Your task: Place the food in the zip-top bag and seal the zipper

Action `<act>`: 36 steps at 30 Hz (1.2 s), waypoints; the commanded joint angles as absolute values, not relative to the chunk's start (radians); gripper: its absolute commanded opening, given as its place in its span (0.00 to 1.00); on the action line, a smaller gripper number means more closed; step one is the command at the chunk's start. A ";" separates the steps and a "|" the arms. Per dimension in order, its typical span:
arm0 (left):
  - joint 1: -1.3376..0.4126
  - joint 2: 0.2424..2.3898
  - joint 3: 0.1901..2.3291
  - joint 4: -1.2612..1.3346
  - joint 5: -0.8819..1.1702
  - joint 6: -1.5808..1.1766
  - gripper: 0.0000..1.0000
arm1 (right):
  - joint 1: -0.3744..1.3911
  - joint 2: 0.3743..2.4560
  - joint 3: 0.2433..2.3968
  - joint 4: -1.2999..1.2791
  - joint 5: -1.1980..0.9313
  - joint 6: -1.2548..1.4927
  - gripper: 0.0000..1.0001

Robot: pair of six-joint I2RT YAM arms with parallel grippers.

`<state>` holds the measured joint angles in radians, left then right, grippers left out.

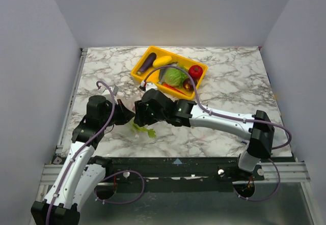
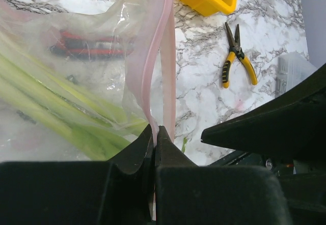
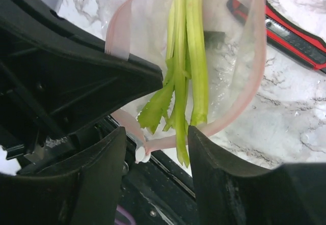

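Left wrist view: the left gripper [image 2: 155, 133] has its black fingers pressed together on the thin pink zipper strip [image 2: 168, 57] of the soft clear plastic bag [image 2: 76, 82], with the long light-green celery [image 2: 61, 113] inside. Right wrist view: the right gripper [image 3: 155, 153] is spread wide at the bag's open mouth, and celery leaves hang between its fingers. From above, the left arm is folded at the elbow and the right arm reaches leftward over the marble table [image 1: 229, 82]. Beyond them, a yellow tray [image 1: 178, 55] holds the other toy foods [image 1: 175, 76].
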<state>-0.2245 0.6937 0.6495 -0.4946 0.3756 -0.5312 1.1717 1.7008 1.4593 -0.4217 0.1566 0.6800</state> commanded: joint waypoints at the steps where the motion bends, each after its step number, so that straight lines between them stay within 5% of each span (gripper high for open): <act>1: -0.225 0.679 0.665 -0.481 0.419 -0.500 0.00 | 1.175 1.782 1.527 -0.543 0.076 0.570 0.56; 18: -0.225 0.667 0.678 -0.481 0.460 -0.518 0.00 | 1.175 1.923 1.504 -0.447 0.102 0.514 0.64; 21: -0.225 0.669 0.678 -0.480 0.463 -0.522 0.00 | 1.175 1.935 1.488 -0.385 0.073 0.562 0.53; 29: -0.226 0.654 0.677 -0.497 0.460 -0.522 0.00 | 1.176 1.892 1.411 -0.191 0.131 0.698 0.00; 36: -0.226 0.619 0.670 -0.510 0.429 -0.536 0.00 | 1.174 1.751 1.234 0.140 0.273 0.837 0.00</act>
